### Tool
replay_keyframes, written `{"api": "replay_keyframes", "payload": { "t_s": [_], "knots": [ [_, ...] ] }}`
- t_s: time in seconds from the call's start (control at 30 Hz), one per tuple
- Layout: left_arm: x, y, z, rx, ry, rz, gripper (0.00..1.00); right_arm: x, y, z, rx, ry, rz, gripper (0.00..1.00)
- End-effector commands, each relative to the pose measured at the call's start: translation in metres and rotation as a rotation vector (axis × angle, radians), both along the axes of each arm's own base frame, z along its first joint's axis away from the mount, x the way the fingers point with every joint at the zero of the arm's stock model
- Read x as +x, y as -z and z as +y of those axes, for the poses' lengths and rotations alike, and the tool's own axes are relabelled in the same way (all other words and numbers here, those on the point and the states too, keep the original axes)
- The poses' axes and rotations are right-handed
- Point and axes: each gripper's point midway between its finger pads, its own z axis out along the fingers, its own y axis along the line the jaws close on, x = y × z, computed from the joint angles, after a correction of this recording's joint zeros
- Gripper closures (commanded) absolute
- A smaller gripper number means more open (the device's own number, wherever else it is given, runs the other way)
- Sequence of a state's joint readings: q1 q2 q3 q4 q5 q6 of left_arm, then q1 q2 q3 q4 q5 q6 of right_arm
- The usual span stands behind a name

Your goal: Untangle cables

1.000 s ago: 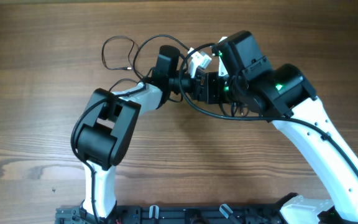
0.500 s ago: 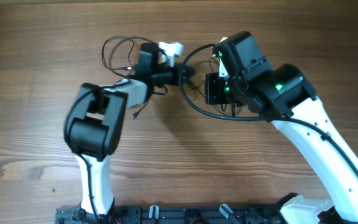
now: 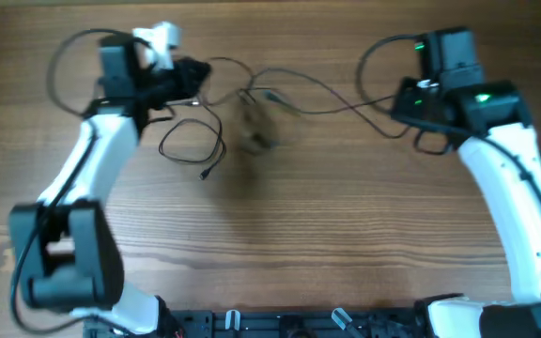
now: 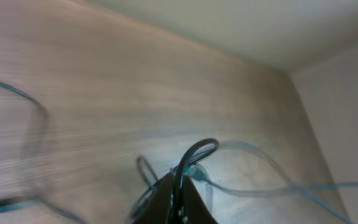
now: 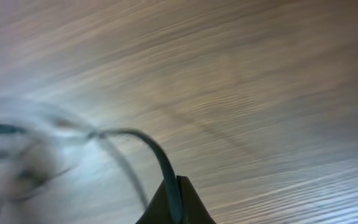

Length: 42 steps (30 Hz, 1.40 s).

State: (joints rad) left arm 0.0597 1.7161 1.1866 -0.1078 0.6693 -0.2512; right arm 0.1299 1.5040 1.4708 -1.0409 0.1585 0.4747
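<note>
Overhead view of a wooden desk (image 3: 299, 244) with two white and black robot arms, one at each side, and thin black cables (image 3: 256, 120) strung between them. At far left, the left arm (image 3: 92, 169) reaches up toward the back corner of the desk. The left hand (image 3: 193, 75) is clenched on the cables there. The left wrist view shows its two fingers pressed together into one dark wedge (image 4: 174, 198), with a black cord (image 4: 194, 152) arching out of the tip. Just below and right of that hand, one loose loop of cord lies flat on the desk, ending in one small plug end (image 3: 205, 174). Toward the middle, the cords gather into a smeared grey knot, too blurred to count the strands. From the knot a thin line runs right, pulled fairly straight, to the right hand (image 3: 400, 105), which is also clamped on it. In the right wrist view, that hand's fingers form a closed dark point (image 5: 174, 202) with a single cord (image 5: 157, 155) curving up and left from it. The right arm (image 3: 515, 197) rises along the right edge. The two hands are well apart.
</note>
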Motion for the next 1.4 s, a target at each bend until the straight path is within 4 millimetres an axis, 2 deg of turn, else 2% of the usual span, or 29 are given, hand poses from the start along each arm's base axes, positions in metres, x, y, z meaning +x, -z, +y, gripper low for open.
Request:
{"api": "replay_keyframes", "payload": {
  "t_s": [0.0,0.07,0.13,0.2,0.33,0.43,0.5,0.57,0.63,0.67,0.77,0.8,0.87,0.97,1.03,1.13,1.17,1.23,1.3,1.33,1.37],
  "knots": [
    [-0.006,-0.030,0.070,0.078,-0.138,-0.067,0.96,0.001,0.003,-0.061,-0.044,0.121,0.003,0.96],
    [-0.014,-0.033,0.104,0.092,-0.205,-0.054,0.96,-0.003,0.002,-0.096,-0.044,0.217,0.001,0.96],
    [-0.019,-0.030,0.118,0.089,-0.238,-0.031,0.96,-0.009,0.002,-0.119,-0.044,0.278,0.002,0.96],
    [-0.021,-0.028,0.128,0.087,-0.259,-0.018,0.96,-0.017,0.001,-0.148,-0.046,0.359,-0.001,0.96],
    [-0.021,-0.029,0.130,0.104,-0.253,-0.031,0.96,-0.031,0.003,-0.183,-0.035,0.461,0.002,0.96],
    [-0.022,-0.026,0.123,0.100,-0.239,-0.018,0.96,-0.022,0.007,-0.168,0.033,0.388,-0.002,0.96],
    [-0.022,-0.025,0.109,0.096,-0.208,-0.011,0.96,-0.016,0.011,-0.156,0.045,0.345,0.007,0.96],
    [-0.022,-0.024,0.084,0.093,-0.150,-0.008,0.96,-0.007,0.015,-0.135,0.077,0.268,0.016,0.96],
    [-0.024,-0.025,0.043,0.092,-0.059,-0.013,0.96,0.006,0.015,-0.102,0.078,0.153,0.009,0.96],
    [-0.025,-0.024,0.024,0.092,-0.017,-0.015,0.96,0.008,0.014,-0.092,0.075,0.122,0.007,0.96],
    [-0.043,-0.027,-0.060,0.082,0.173,-0.033,0.96,0.017,0.013,-0.044,0.063,-0.027,0.003,0.96],
    [-0.050,-0.029,-0.086,0.081,0.233,-0.049,0.96,0.018,0.013,-0.033,0.061,-0.055,0.001,0.96],
    [-0.061,-0.034,-0.121,0.075,0.311,-0.076,0.96,0.017,0.013,-0.027,0.057,-0.075,0.004,0.96],
    [-0.076,-0.044,-0.166,0.046,0.378,-0.108,0.96,0.016,0.014,-0.028,0.057,-0.074,0.009,0.96],
    [-0.072,-0.035,-0.173,0.133,0.310,-0.118,0.96,0.016,0.014,-0.027,0.060,-0.076,0.012,0.96],
    [-0.067,-0.031,-0.166,0.161,0.271,-0.112,0.96,0.015,0.014,-0.024,0.074,-0.084,0.014,0.96],
    [-0.065,-0.030,-0.163,0.166,0.260,-0.110,0.93,0.015,0.014,-0.020,0.093,-0.106,0.012,0.96],
    [-0.060,-0.026,-0.154,0.189,0.224,-0.100,0.67,0.015,0.014,-0.010,0.116,-0.139,0.011,0.96],
    [-0.057,-0.016,-0.144,0.241,0.184,-0.075,0.48,0.015,0.014,0.007,0.116,-0.185,0.013,0.96],
    [-0.059,-0.014,-0.143,0.250,0.185,-0.067,0.45,0.014,0.013,0.016,0.115,-0.208,0.014,0.96],
    [-0.060,-0.011,-0.143,0.253,0.187,-0.053,0.42,0.012,0.013,0.036,0.114,-0.260,0.015,0.96]
  ]
}}
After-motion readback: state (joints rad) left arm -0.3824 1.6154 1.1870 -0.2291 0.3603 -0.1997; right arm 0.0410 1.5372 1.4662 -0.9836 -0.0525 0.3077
